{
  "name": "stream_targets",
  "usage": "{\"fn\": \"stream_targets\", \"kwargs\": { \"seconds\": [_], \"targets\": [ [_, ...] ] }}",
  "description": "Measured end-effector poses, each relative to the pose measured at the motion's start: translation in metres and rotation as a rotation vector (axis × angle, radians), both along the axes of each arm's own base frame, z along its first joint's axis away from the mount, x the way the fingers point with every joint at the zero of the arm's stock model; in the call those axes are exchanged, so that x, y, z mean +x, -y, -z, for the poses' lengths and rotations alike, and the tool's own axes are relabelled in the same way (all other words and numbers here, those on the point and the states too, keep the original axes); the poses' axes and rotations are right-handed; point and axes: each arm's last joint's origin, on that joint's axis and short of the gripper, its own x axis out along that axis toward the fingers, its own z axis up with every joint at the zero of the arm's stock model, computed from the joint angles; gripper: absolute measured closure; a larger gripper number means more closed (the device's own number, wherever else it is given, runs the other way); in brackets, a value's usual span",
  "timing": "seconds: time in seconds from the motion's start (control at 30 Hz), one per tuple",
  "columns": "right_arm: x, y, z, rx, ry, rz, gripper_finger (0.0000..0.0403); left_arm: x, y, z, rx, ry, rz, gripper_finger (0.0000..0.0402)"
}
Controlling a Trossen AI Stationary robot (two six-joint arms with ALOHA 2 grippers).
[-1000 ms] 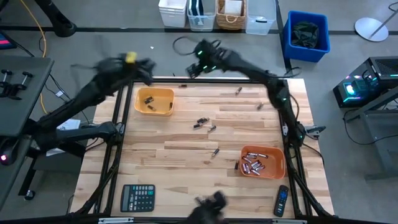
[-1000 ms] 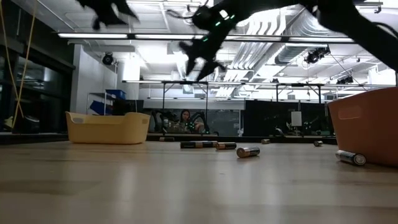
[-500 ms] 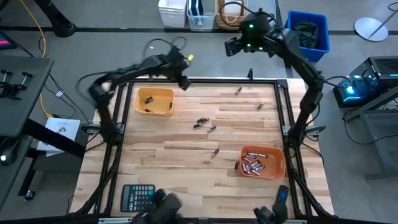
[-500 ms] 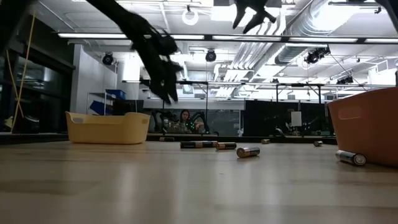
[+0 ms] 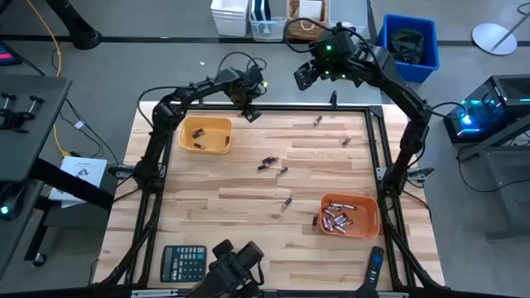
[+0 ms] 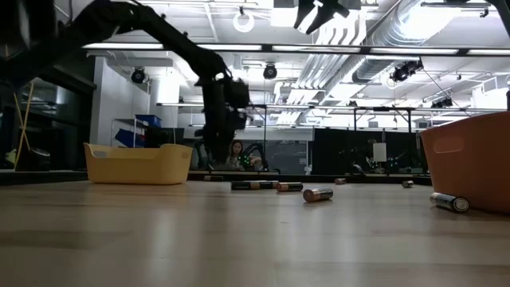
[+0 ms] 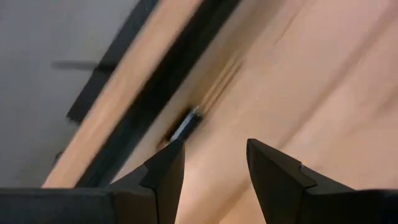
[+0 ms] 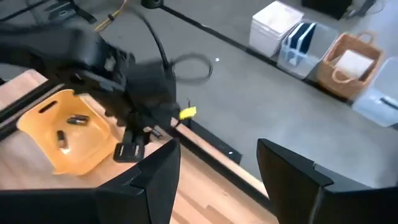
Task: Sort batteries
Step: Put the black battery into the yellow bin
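Left end effector (image 5: 248,112) has descended over a battery (image 7: 185,124) lying parallel to the table's far rail.

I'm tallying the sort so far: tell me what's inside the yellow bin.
The yellow bin holds a few dark batteries on its floor, seen from above. The low view shows only its outer wall, and small cells tucked against its walls could go unseen.

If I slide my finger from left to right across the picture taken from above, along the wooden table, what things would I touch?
Yellow bin → left gripper → small cluster of batteries → lone battery → orange bin → black remote control.
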Motion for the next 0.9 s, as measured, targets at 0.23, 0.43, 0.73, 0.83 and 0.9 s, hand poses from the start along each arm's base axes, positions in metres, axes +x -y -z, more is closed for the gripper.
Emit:
{"fn": "stream_targets", "kwargs": {
  "seconds": [0.23, 0.43, 0.73, 0.83, 0.9],
  "targets": [
    [0.001, -0.002, 0.000, -0.013, -0.013, -0.022, 0.0196, 0.000, -0.008, 0.020, 0.049, -0.093, 0.047, 0.0238],
    [0.001, -0.002, 0.000, -0.013, -0.017, -0.025, 0.0196, 0.001, -0.010, 0.032, 0.049, -0.125, 0.138, 0.0238],
    [0.001, -0.002, 0.000, -0.014, -0.019, -0.029, 0.0196, 0.002, -0.008, 0.053, -0.062, -0.131, 0.201, 0.0239],
    [0.001, -0.002, 0.000, -0.017, -0.022, -0.031, 0.0196, 0.002, -0.006, 0.053, -0.073, -0.134, 0.198, 0.0263],
    [0.001, -0.002, 0.000, -0.025, -0.031, -0.041, 0.0196, 0.002, -0.002, 0.052, -0.092, -0.142, 0.198, 0.0311]
  ]
}}
